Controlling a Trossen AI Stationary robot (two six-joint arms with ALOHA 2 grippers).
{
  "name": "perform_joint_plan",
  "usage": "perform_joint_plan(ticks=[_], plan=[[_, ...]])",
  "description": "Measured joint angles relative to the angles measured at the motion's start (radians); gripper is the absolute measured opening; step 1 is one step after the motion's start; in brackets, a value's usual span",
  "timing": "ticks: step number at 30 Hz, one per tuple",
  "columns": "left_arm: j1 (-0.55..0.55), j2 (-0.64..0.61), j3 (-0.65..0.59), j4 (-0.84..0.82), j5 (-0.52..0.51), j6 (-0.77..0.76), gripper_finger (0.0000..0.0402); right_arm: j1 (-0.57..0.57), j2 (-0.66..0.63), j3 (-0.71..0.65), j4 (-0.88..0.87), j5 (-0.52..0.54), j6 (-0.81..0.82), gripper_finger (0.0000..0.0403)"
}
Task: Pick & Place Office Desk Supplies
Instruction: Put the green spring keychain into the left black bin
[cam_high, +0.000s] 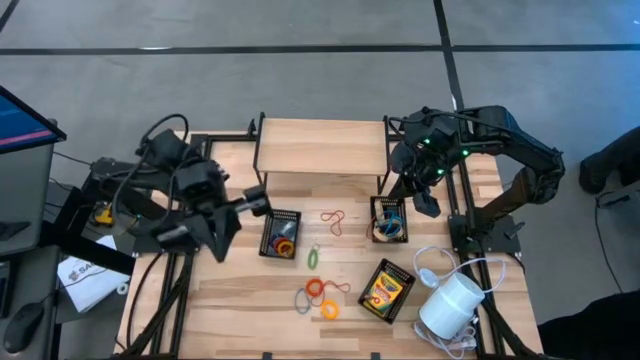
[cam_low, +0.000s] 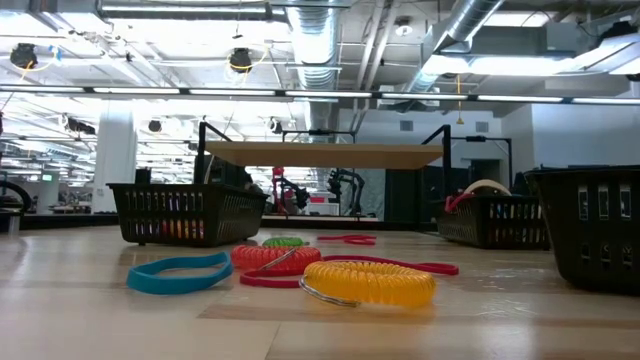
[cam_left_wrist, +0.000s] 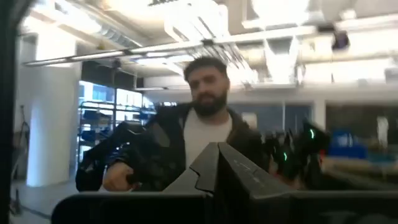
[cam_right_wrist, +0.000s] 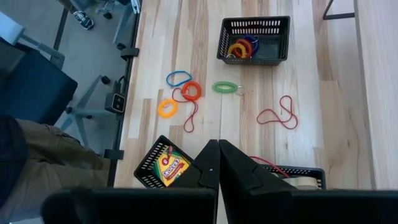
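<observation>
Both arms are raised, the left moving, the right still, nothing held. The left gripper (cam_high: 262, 200) is clenched empty, just beside and above the left black mesh tray (cam_high: 281, 235), which holds coiled red, yellow and blue loops. The right gripper (cam_high: 425, 203) is also clenched empty, hovering right beside the right black mesh tray (cam_high: 389, 221).

Loose supplies lie on the light wooden desk (cam_high: 250, 300), between the two grippers and nearer the front edge: a thin red elastic loop (cam_high: 334, 221) closest to the right gripper, a green coiled loop (cam_high: 313, 257) further out, then a cluster w/ an orange coil (cam_high: 316, 288), a yellow coil (cam_high: 329, 310) and a blue-grey loop (cam_high: 302, 300). The yellow-and-green crayon box (cam_high: 385, 290) rests in a third black mesh tray (cam_high: 400, 305), on the right gripper's side, near a white cylinder w/ cord (cam_high: 450, 303).

Handling, judged: loops are very light, soft, floppy; they lie flat, so a gripper likely needs to pinch down over one strand and may drag it. Coils are thicker, springy, easier to catch across the ring's rim. The crayon box looks like stiff but crushable card, light; best taken across its narrow sides, gently.
</observation>
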Motion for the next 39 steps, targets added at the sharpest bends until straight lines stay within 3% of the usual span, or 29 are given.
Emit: perform_joint_plan(ticks=[2, 5, 8, 13, 18, 27, 39], plan=[[-0.039, -0.007, -0.001, -0.008, -0.04, -0.05, 0.0001, 0.0, 0.0, 0.0, -0.002, 0.0, 0.0, 0.0], [-0.082, -0.009, -0.001, -0.001, -0.018, -0.022, 0.0001, 0.0, 0.0, 0.0, -0.003, 0.0, 0.007, 0.0], [-0.13, -0.013, -0.001, 0.077, 0.114, 0.024, 0.0001, 0.0, 0.0, 0.0, -0.003, 0.0, 0.019, 0.0], [-0.247, -0.007, -0.001, 0.29, 0.344, -0.1, 0.0001, 0.0, 0.0, 0.0, -0.006, 0.0, 0.025, 0.0], [-0.37, -0.009, -0.001, 0.312, 0.473, -0.184, 0.0001, 0.0, 0.0, 0.0, -0.006, 0.0, 0.021, 0.0], [-0.524, -0.016, -0.001, 0.308, 0.521, -0.211, 0.0001, 0.0, 0.0, 0.0, -0.006, 0.0, 0.017, 0.0], [-0.549, -0.017, -0.001, 0.31, 0.52, -0.241, 0.0001, 0.0, 0.0, 0.0, -0.011, 0.0, 0.017, 0.0]])
